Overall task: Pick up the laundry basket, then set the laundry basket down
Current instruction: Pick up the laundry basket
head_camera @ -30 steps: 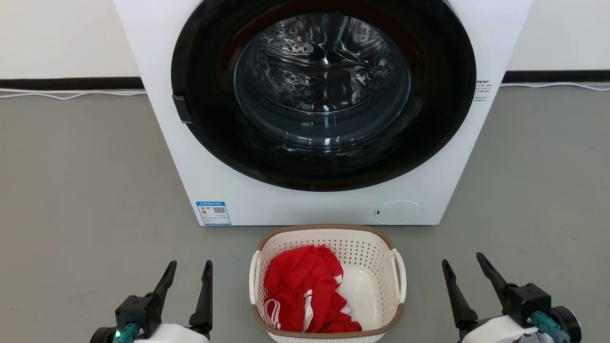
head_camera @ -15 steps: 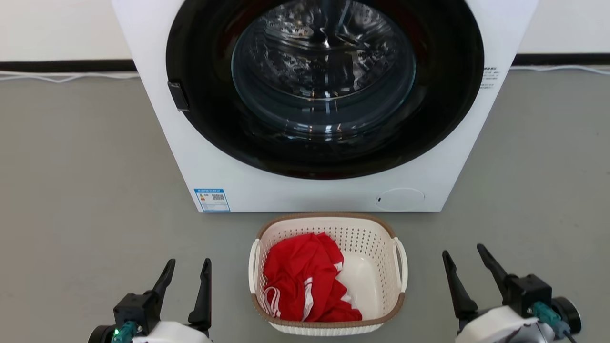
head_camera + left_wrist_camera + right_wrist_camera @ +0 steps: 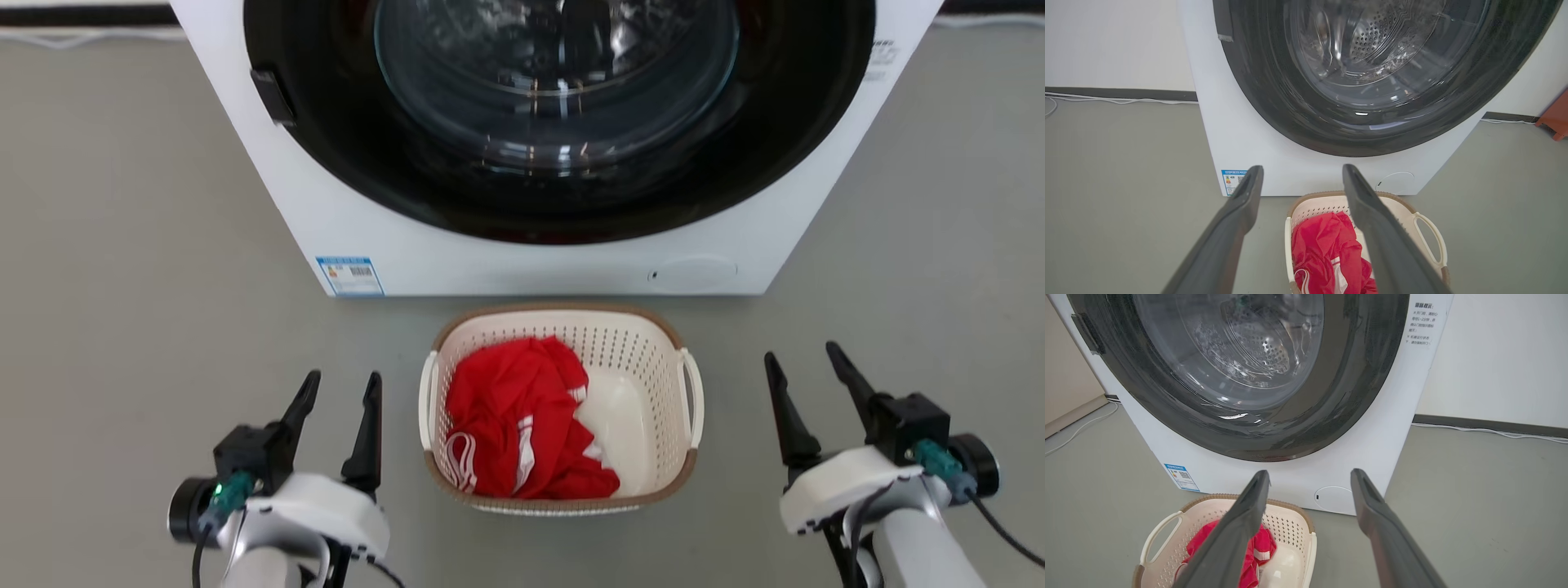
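Left gripper (image 3: 343,377): your fingers are spread and hold nothing; it hovers near the basket's left side without touching it.
Right gripper (image 3: 800,353): also spread and empty, off the basket's right side with bare floor (image 3: 735,457) between.
Laundry basket (image 3: 629,353): upright on the floor between your two grippers, just in front of the washing machine (image 3: 506,265); not yet lifted.
Handles: a white loop on each side, the left handle (image 3: 425,400) and the right handle (image 3: 696,398), both thin and lying close against the perforated wall.
Load: a red garment (image 3: 510,420) is heaped in the left half, and the right half shows bare white bottom.
Risk, missed handle: the loops leave little room, so a finger that comes in too high or too wide would likely slide off the brown rim instead of hooking under.
Risk, tilt: if you close one side before the other, or lift unevenly, the basket will probably tip toward the heavier left half and the garment may spill.
Risk, shove: an inward push from one gripper alone could skid the light basket across the smooth floor.
Risk, machine: reaching forward too far could press the far rim against the machine's front panel.
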